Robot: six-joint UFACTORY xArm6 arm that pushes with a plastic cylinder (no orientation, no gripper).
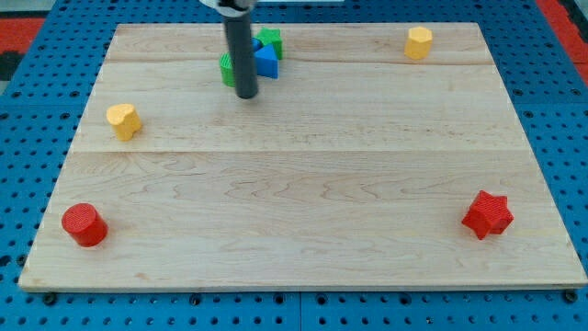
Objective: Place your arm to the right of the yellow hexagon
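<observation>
1. The yellow hexagon [419, 42] sat near the bench [303, 193] top edge, at about one o'clock from the board's centre.
2. It looked like a small upright yellow prism, standing alone.
3. My tip [246, 95] was moving beside the green block [227, 69] and blue block [266, 61], well apart from the hexagon, at its nine o'clock.
4. No fingers existed; the arm ended in a bare rod.
5. The approach seemed barely begun; next I judged a sweep toward three o'clock, skirting the hexagon.

The arm shows as a straight, dark grey cylindrical rod, smooth and unmarked, with a pale collar at its top; my tip [246, 95] is blunt.
</observation>
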